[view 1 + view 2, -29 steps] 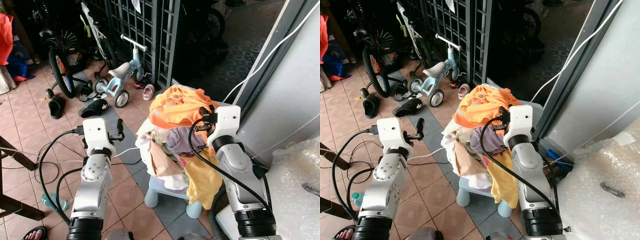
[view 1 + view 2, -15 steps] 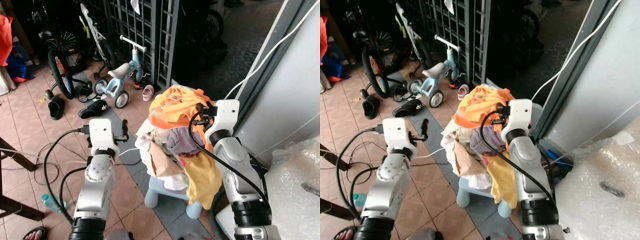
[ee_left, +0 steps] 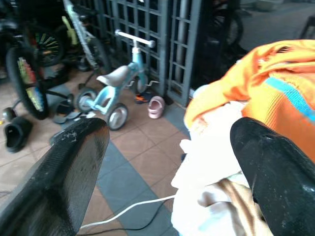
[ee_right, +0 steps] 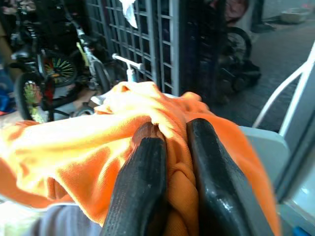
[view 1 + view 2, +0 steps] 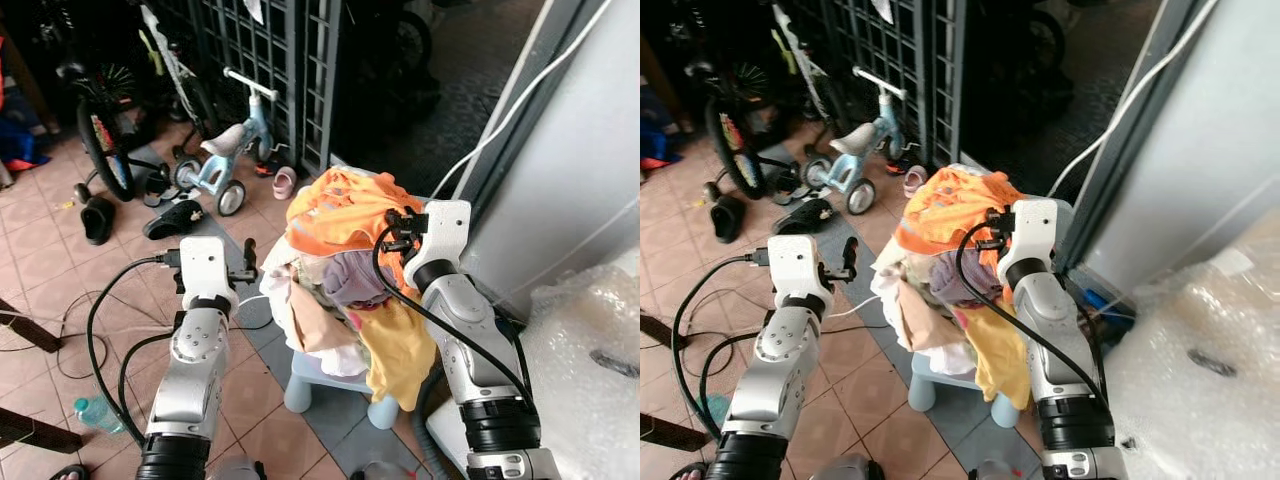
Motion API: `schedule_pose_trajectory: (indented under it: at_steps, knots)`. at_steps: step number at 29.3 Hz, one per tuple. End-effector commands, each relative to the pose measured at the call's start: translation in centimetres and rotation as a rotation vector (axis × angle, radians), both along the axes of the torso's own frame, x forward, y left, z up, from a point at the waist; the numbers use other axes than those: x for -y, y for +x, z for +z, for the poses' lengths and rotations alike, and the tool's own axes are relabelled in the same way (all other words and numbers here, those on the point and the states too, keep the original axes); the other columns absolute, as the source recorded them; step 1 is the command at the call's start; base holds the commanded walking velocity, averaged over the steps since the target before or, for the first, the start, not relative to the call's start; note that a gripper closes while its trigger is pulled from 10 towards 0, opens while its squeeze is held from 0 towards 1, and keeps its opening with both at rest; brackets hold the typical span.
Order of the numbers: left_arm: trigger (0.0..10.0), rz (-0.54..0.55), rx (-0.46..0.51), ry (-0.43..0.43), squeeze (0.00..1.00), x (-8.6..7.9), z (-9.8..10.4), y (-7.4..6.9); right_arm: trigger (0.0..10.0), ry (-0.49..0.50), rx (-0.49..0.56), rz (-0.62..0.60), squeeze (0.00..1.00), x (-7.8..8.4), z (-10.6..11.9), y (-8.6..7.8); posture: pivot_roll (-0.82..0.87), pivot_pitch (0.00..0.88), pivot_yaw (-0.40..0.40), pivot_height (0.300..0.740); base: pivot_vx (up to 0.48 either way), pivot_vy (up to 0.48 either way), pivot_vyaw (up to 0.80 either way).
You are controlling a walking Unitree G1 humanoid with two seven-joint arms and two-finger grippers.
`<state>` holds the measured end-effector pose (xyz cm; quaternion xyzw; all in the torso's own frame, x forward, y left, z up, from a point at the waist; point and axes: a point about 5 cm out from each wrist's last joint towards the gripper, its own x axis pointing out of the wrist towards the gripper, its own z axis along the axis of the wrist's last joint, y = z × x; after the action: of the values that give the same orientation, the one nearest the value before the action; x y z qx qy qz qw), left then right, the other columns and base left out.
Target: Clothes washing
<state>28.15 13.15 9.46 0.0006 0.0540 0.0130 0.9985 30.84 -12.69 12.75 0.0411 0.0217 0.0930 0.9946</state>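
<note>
2 fingers of the right tool (image 4: pixel 170 162) pinch the orange garment (image 4: pixel 88 147); left tool (image 3: pixel 167 167) spread beside the pile.

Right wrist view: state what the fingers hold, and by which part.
The right gripper pinches a bunched fold of the orange garment atop the clothes pile.

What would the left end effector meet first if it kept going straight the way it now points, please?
Probably the cream garment at the near edge of the laundry pile: the open left end effector aims there, though depth is unclear.
</note>
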Motion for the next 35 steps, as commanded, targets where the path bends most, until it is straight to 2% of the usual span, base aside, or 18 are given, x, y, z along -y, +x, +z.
schedule_pose_trajectory:
  at_steps: [1,6,35]
  knots:
    - [10.0,-0.003,0.000,0.010,0.00,-0.06,0.02,0.09,10.0,0.006,0.008,-0.006,0.00,0.09,0.34,0.15,-0.03,0.000,-0.004,0.740,0.000,0.000,-0.76]
    - [10.0,-0.003,-0.002,0.011,0.00,-0.06,-0.02,0.10,10.0,0.008,0.007,-0.005,0.00,0.08,0.32,0.15,-0.03,0.000,-0.004,0.740,0.000,0.000,-0.71]
    - [10.0,0.010,-0.013,0.000,0.00,0.00,-0.23,0.13,10.0,-0.003,0.007,-0.006,0.00,0.15,0.21,0.32,-0.03,0.000,-0.012,0.740,-0.266,0.000,0.00]
